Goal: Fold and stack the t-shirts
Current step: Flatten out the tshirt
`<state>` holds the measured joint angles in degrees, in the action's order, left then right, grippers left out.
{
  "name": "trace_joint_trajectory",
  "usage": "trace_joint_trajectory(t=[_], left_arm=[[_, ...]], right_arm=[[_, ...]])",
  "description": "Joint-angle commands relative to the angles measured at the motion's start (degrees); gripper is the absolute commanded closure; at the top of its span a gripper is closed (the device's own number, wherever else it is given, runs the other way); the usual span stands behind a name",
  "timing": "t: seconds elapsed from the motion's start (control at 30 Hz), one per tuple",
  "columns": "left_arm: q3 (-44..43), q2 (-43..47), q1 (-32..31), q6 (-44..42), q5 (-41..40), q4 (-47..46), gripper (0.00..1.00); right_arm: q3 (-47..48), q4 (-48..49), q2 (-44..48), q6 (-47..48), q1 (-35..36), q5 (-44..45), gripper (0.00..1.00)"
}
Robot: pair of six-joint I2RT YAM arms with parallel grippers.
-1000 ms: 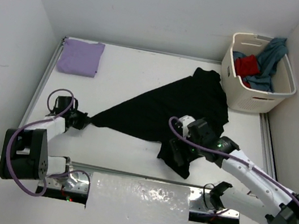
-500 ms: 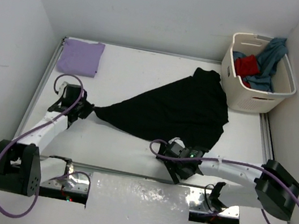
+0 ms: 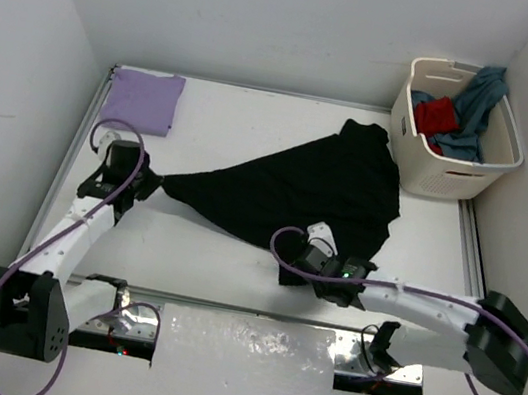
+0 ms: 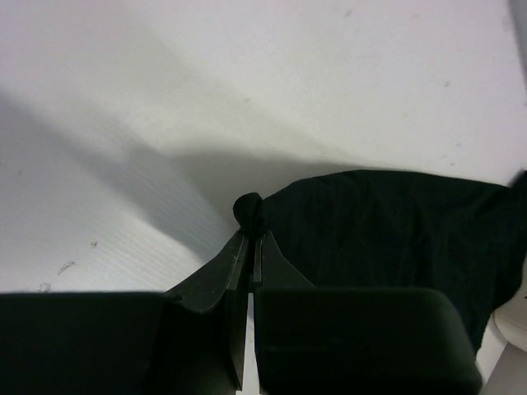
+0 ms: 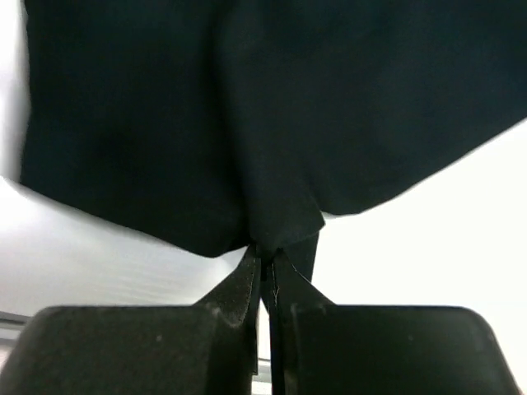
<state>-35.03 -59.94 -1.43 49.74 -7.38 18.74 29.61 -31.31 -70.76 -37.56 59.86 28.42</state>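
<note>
The left gripper [image 4: 251,237] is clamped on the left corner of the black t-shirt [image 3: 317,186]. The right gripper [image 5: 265,257] is clamped on its near edge. The shirt lies spread mid-table [image 3: 237,117].

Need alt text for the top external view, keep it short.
A black t-shirt lies spread on a white table, the left gripper shut on its left corner and the right gripper shut on its near edge. A folded lavender t-shirt sits far left; a cream basket far right holds a red t-shirt and a teal t-shirt.
</note>
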Motion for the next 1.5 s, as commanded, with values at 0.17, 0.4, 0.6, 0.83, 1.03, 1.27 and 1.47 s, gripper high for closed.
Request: trace_joint_trajectory(t=[0.17, 0.4, 0.6, 0.83, 1.03, 1.27, 1.47], left_arm=[[-14.0, 9.8, -0.5, -7.7, -4.2, -2.2, 1.0], [-30.9, 15.1, -0.6, -13.6, -2.9, -1.9, 1.0], [-47.7, 19.2, -0.5, -17.9, -3.3, 0.2, 1.0], [-63.8, 21.4, -0.4, -20.9, 0.4, 4.3, 1.0], [-73.0, 21.1, -0.2, -21.9, 0.4, 6.5, 1.0], [-70.1, 17.1, 0.0, -19.9, 2.8, 5.5, 1.0], [-46.5, 13.7, 0.0, -17.6, 0.2, -1.7, 1.0]], right_arm=[[18.1, -4.9, 19.8, 9.3, 0.0, 31.7, 1.0], [29.5, 12.5, 28.3, 32.4, 0.1, 33.7, 1.0], [46.8, 11.7, 28.2, 44.7, 0.1, 18.6, 1.0], [79.8, -4.4, 20.3, 46.9, 0.1, -2.5, 1.0], [87.5, -4.9, 17.9, 48.5, 0.1, -9.3, 1.0], [81.4, 6.6, 14.7, 58.5, 0.1, 7.6, 1.0], [58.5, 41.6, 10.6, 84.6, -0.2, 31.0, 1.0]])
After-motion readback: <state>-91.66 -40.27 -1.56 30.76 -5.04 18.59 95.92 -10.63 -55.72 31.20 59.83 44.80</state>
